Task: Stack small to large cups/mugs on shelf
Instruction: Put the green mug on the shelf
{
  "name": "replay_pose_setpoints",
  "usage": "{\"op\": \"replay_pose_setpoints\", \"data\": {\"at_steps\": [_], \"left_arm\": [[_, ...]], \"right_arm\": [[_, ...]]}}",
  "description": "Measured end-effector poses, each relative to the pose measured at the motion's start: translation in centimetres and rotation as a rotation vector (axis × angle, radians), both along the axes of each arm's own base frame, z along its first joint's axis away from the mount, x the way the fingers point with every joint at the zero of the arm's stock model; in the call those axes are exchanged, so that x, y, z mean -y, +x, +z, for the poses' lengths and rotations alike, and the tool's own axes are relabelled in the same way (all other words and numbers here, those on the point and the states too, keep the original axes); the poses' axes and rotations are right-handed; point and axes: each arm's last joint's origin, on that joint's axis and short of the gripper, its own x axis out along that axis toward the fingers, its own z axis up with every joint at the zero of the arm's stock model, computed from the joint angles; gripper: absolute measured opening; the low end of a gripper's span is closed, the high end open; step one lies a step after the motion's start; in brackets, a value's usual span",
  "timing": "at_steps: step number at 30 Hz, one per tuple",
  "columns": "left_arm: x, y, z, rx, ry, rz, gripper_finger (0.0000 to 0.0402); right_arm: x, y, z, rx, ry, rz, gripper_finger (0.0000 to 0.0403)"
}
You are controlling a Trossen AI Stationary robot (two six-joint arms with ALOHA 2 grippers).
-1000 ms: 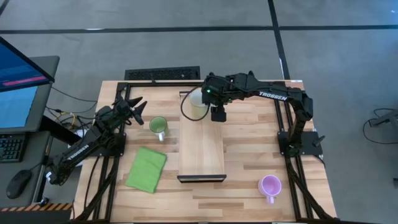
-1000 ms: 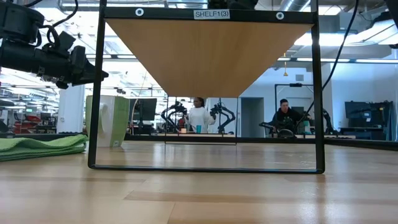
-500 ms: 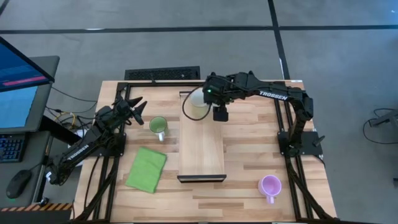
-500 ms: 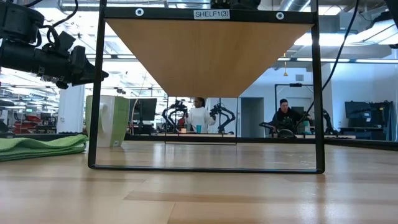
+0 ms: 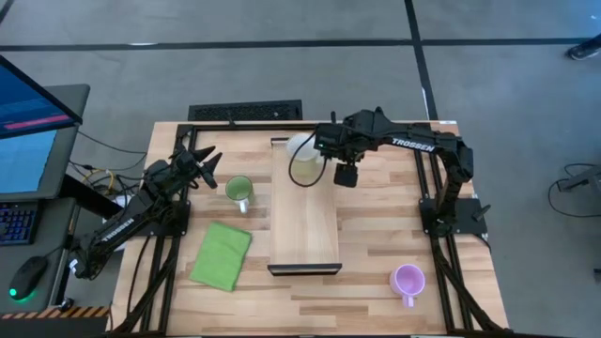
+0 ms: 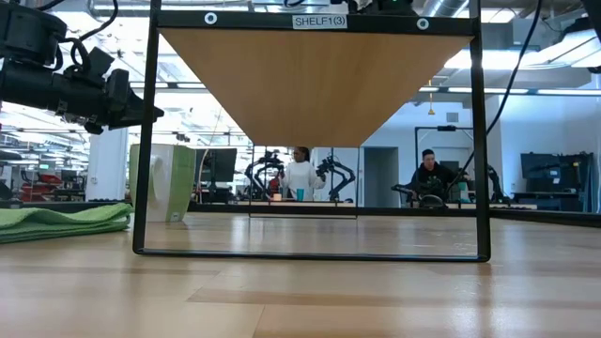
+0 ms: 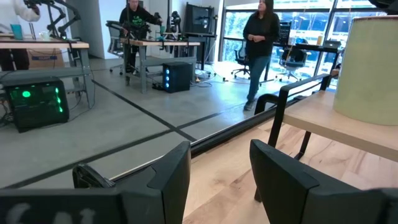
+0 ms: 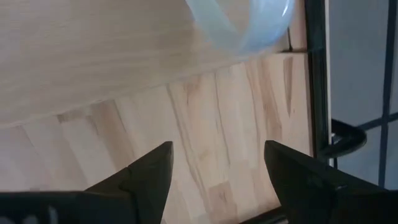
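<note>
The white mug (image 5: 300, 148) stands upright on the far end of the shelf (image 5: 303, 221); its handle shows in the right wrist view. My right gripper (image 5: 329, 150) hovers open just right of it, pointing steeply down, with nothing between its fingers (image 8: 217, 158). The light green mug (image 5: 238, 191) stands on the table left of the shelf, and the purple mug (image 5: 408, 279) stands near the table's near right corner. My left gripper (image 5: 203, 164) waits open and level at the left, beside the green mug.
A folded green cloth (image 5: 222, 254) lies on the table near the left, in front of the green mug. The shelf's dark end frame (image 6: 310, 253) stands on the table. People and other robot arms show in the room beyond.
My right gripper has moved a little toward the table's right edge, away from the white mug, and has tipped and rolled at the wrist. The mug stays in place on the shelf's far end and shows more fully from above.
</note>
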Motion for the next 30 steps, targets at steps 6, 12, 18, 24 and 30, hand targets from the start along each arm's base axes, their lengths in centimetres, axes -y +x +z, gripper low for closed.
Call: {"op": "replay_pose_setpoints", "data": {"at_steps": [6,12,18,24,30], "left_arm": [[0.0,0.0,0.0,0.000,0.000,0.000,0.0158],[0.0,0.0,0.0,0.000,0.000,0.000,0.0158],[0.0,0.0,0.0,0.000,0.000,0.000,0.0158],[0.0,0.0,0.0,0.000,0.000,0.000,0.0158],[0.0,0.0,0.0,0.000,0.000,0.000,0.0158]], "right_arm": [[-0.5,-0.5,0.5,0.020,0.001,-0.050,0.0276],[-2.1,-2.1,3.4,0.159,-0.018,-0.019,0.0276],[-3.8,-4.6,6.6,0.319,-0.061,0.023,0.0276],[-4.6,-7.6,6.9,0.401,-0.101,0.034,0.0276],[-4.8,-10.1,4.3,0.480,-0.116,0.035,0.0276]]}}
